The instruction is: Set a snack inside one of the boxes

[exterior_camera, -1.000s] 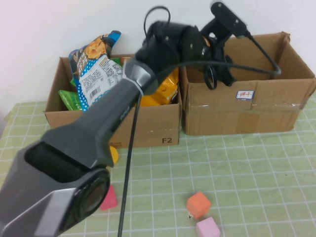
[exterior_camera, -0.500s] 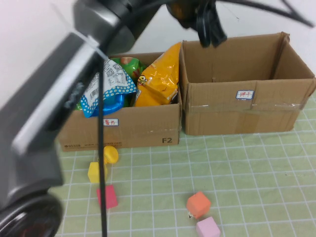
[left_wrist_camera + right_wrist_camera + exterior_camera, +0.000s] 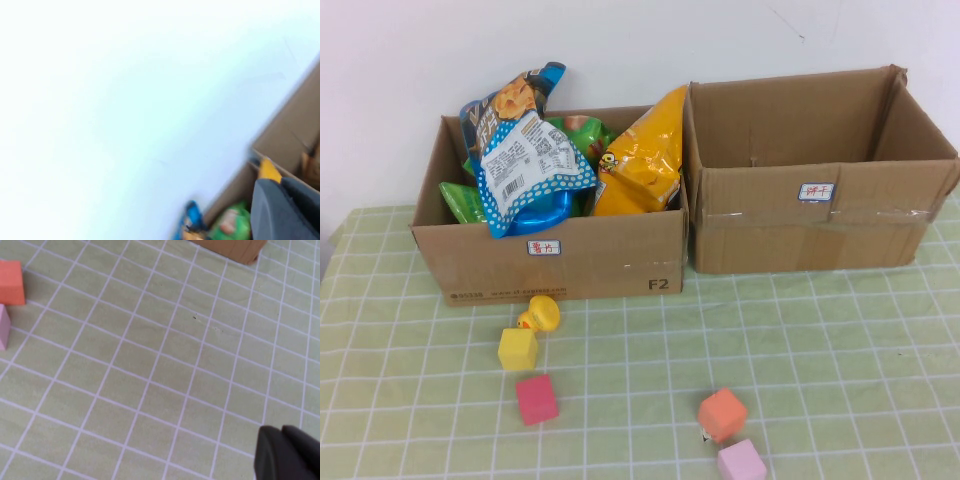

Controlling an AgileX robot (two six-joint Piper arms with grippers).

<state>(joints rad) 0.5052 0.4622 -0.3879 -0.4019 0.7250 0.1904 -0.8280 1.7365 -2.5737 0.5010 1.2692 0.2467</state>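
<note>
The left gripper (image 3: 285, 210) is drawn back from the boxes; the right gripper (image 3: 287, 455) hovers over the checked tablecloth (image 3: 150, 365). I cannot tell either's fingers.

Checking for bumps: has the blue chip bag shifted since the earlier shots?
No. The blue chip bag lies in the left box just as it did earlier, when the arm hid part of it.
</note>
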